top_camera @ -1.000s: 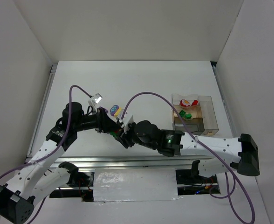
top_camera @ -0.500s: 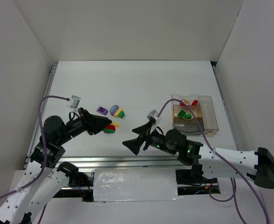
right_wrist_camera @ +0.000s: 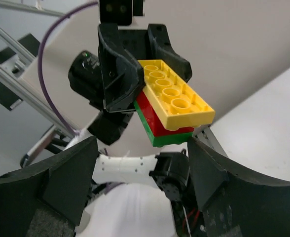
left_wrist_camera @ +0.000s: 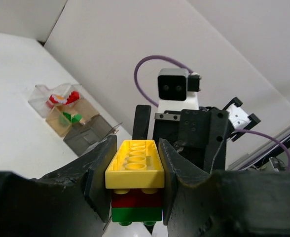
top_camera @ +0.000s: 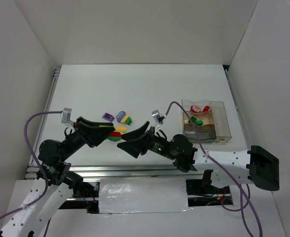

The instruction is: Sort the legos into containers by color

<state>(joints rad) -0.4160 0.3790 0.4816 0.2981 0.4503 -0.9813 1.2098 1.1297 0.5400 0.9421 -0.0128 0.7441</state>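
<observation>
Inside left pincer (left_wrist_camera: 136, 148): yellow-red-green lego stack (left_wrist_camera: 135, 170), clamped; right pincer (right_wrist_camera: 142, 150) spread, opposite.

Overhead camera looks down from 6 o'clock; both wrist cameras face each other, close on one brick stack (left_wrist_camera: 135, 183).

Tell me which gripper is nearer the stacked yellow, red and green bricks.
Left. The left gripper has its jaws shut on the brick stack. The right gripper faces it from the other side, jaws open wide, not gripping it.
</observation>
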